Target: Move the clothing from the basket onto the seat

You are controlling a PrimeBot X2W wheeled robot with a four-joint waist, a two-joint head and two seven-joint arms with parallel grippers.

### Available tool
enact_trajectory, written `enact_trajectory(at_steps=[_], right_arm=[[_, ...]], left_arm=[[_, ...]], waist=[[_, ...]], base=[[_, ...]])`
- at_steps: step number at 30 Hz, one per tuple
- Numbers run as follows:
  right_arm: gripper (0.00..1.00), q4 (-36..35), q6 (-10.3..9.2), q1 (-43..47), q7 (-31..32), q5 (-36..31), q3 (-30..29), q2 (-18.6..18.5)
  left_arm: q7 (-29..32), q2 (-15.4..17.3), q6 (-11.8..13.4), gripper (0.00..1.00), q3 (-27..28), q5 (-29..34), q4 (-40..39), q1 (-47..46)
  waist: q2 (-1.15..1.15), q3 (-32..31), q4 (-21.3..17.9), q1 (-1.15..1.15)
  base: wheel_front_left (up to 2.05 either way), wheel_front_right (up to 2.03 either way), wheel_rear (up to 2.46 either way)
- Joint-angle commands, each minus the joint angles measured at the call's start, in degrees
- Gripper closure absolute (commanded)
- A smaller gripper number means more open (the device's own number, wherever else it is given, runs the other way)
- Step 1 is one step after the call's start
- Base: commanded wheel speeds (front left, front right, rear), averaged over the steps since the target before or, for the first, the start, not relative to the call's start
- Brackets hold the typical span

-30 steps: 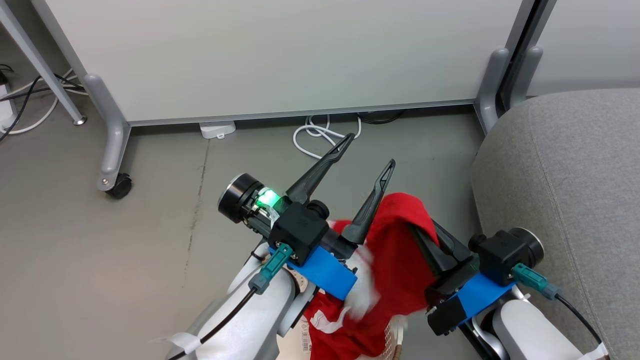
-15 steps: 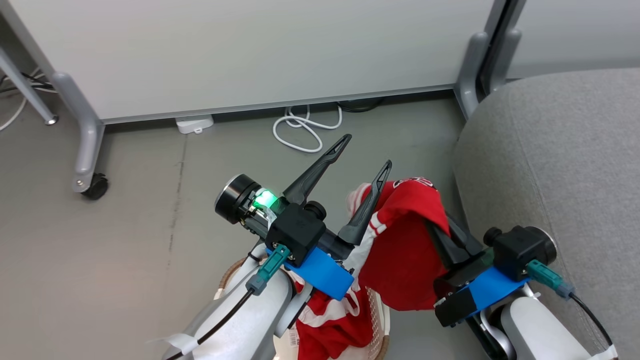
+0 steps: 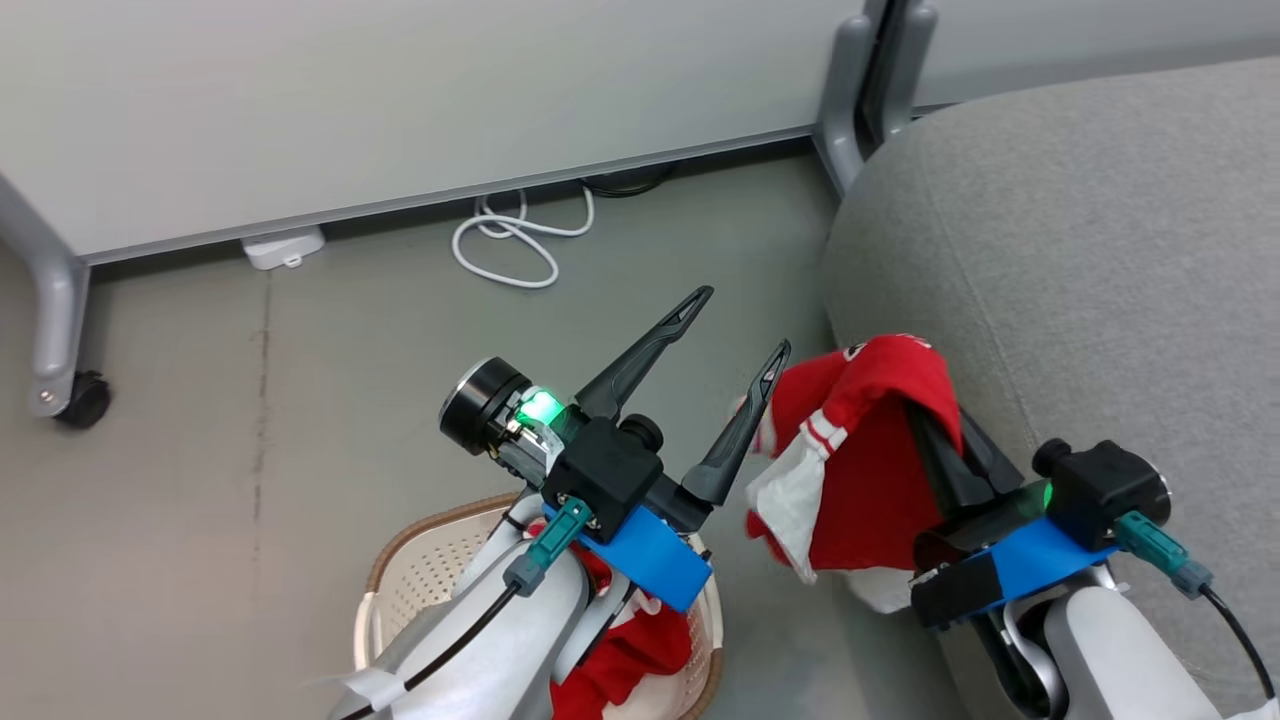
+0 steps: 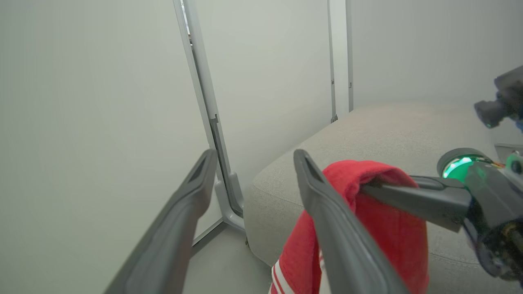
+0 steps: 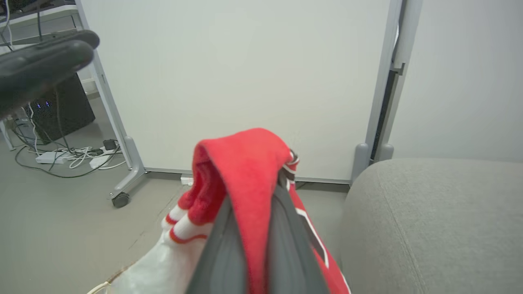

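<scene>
Clothing: one red garment [image 3: 860, 460] hangs clamped in my tight-shut right gripper [image 3: 940, 450], lifted clear of the basket [image 3: 400, 560], beside the seat [image 3: 1100, 250], ready to carry across. Left gripper [image 3: 743, 318] spread wide, empty. Second garment [image 3: 630, 650], seemingly, lies in the basket.

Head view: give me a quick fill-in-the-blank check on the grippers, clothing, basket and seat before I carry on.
1. The right gripper is shut on a ___ garment.
2. The left gripper is ___ and holds nothing.
3. The seat lies on the robot's ___ side.
4. Other red clothing lies ___ the basket.

Missing words: red; open; right; in.
</scene>
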Motion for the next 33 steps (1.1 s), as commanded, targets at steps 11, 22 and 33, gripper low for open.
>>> enact_trajectory(at_steps=[11, 22, 33], right_arm=[[1.0, -0.85, 0.03, 2.33, -0.22, -0.96, -5.21, 0.04], [1.0, -1.96, 0.03, 3.67, -0.22, -1.78, -8.14, 1.05], [1.0, -7.95, 0.03, -3.31, -0.21, -3.84, -12.8, -0.46]], left_arm=[[-0.14, 0.02, -0.75, 0.0, -1.81, -0.13, 1.33, -0.93], [-0.14, -0.24, -0.53, 0.0, -2.94, -0.37, 1.85, -1.09], [-0.15, 0.31, 0.07, 0.0, -2.85, 0.5, 1.23, -2.8]], waist=[[0.0, 0.92, -5.44, 0.0], [0.0, 1.15, -7.65, 0.0], [0.0, 4.04, -7.26, 0.0]], base=[[0.0, 0.0, 0.0], [0.0, 0.0, 0.0], [0.0, 0.0, 0.0]])
